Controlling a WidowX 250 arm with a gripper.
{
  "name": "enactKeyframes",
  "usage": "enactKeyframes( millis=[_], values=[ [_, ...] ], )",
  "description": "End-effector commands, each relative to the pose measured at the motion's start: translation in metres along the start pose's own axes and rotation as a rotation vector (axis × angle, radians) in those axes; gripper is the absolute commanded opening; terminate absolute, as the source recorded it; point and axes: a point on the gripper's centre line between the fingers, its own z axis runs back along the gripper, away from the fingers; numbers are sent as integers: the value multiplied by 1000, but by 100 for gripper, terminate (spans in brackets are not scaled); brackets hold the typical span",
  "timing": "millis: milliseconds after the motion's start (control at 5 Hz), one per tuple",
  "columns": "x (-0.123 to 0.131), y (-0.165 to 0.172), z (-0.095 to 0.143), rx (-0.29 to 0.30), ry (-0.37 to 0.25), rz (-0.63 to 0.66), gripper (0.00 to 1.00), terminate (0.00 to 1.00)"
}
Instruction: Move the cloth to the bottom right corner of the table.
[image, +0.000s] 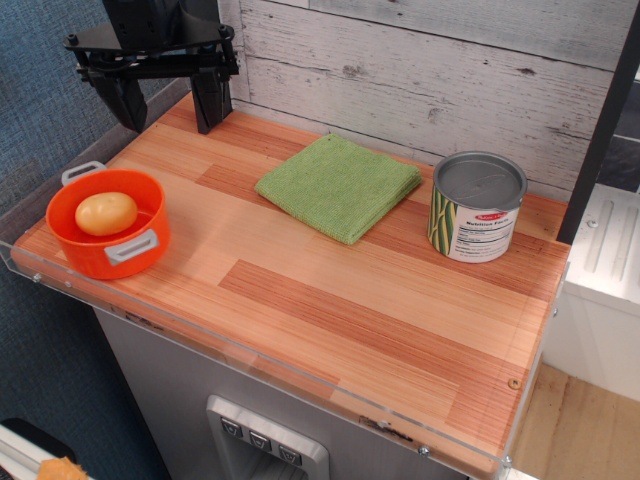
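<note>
Whitewashed, weathered planks form the wall behind a table (330, 300) of smooth wood strips in light and reddish-brown tones, edged with a clear acrylic rim and set on a grey base. At the far left corner the gripper (165, 100) hangs above the surface, a black, angular assembly with two wedge-shaped fingers (211, 103) pointing down. The fingers stand well apart with nothing between them, and they touch no object.

Nearest to the gripper, below it toward the front left edge, sits an orange pot (108, 236), round and glossy, with pale grey handles on opposite sides. Inside it lies a potato (106, 212), oval, smooth and yellowish.

To the gripper's right, near the back wall and around the middle of the table's length, the cloth (338, 186) lies flat. It is a light green folded square with a fine woven, slightly fuzzy texture and soft layered edges, turned so one corner points forward. It is apart from both the gripper and the pot.

Farther right still, just beside the cloth, stands a tin can (478, 207), an upright cylinder with a dull grey metal lid and a printed paper label.
</note>
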Motion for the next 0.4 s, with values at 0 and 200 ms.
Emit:
enactKeyframes(
  millis=[0,200],
  values=[
    [0,0,0,0,0,0,100,0],
    [11,-18,-13,41,-29,-26,100,0]
  ],
)
